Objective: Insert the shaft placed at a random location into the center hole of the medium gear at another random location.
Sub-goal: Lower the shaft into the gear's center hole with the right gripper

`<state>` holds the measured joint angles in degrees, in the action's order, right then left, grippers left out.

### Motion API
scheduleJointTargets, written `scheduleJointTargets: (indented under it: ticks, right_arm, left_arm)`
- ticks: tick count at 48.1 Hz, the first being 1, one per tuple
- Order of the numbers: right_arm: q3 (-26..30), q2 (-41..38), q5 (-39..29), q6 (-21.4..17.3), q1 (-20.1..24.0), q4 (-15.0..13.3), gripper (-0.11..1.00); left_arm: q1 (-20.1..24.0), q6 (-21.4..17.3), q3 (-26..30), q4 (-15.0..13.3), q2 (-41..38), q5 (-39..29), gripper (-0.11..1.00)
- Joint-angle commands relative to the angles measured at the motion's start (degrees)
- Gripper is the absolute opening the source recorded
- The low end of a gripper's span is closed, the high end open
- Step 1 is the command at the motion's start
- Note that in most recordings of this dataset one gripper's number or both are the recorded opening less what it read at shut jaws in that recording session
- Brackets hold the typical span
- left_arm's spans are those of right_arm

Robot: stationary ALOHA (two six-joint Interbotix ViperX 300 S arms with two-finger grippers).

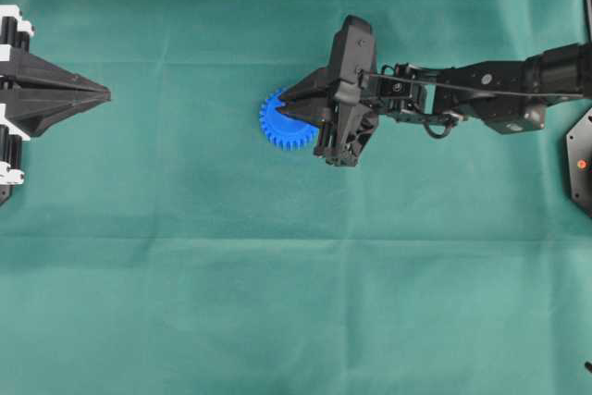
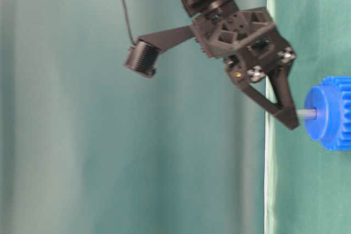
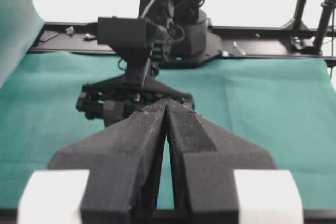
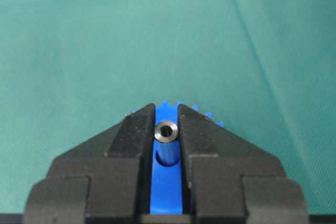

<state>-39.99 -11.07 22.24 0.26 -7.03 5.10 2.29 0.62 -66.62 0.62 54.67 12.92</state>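
The blue medium gear (image 1: 276, 124) lies flat on the green cloth near the middle. My right gripper (image 1: 289, 104) hangs over its hub, shut on the shaft (image 4: 167, 130), a small silvery pin held upright between the fingertips. The shaft's lower end sits in the center hole (image 4: 167, 162) of the gear (image 4: 167, 195). From table level the shaft (image 2: 307, 114) bridges the short gap between the right gripper (image 2: 288, 118) and the gear's hub (image 2: 321, 110). My left gripper (image 1: 104, 94) rests at the far left, shut and holding nothing, its tips (image 3: 167, 106) pressed together.
Green cloth (image 1: 277, 302) covers the whole table. A black fixture (image 1: 581, 159) stands at the right edge. In the left wrist view the right arm (image 3: 136, 40) faces me, with a black frame rail (image 3: 273, 56) behind the cloth.
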Motion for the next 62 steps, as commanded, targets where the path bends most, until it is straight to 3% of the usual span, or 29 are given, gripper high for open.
scheduleJointTargets:
  ticks: [1,50,53,62]
  right_arm:
    - [1.14,-0.18,1.41,-0.79,0.09,0.26,0.13]
    - [0.79,-1.76,1.93,-0.79,0.09,0.26,0.14]
    - [0.79,-1.76,2.02,-0.79,0.09,0.26,0.25]
    - [0.70,-0.44,1.85,-0.62,0.18,0.18,0.78]
  left_arm:
    - [0.09,0.00,0.97,0.18,-0.44,0.44,0.00]
    - [0.09,0.00,1.05,0.18,-0.44,0.44,0.00]
    - [0.09,0.00,0.97,0.18,-0.35,0.35,0.00]
    - [0.09,0.00,0.97,0.18,-0.44,0.26,0.00]
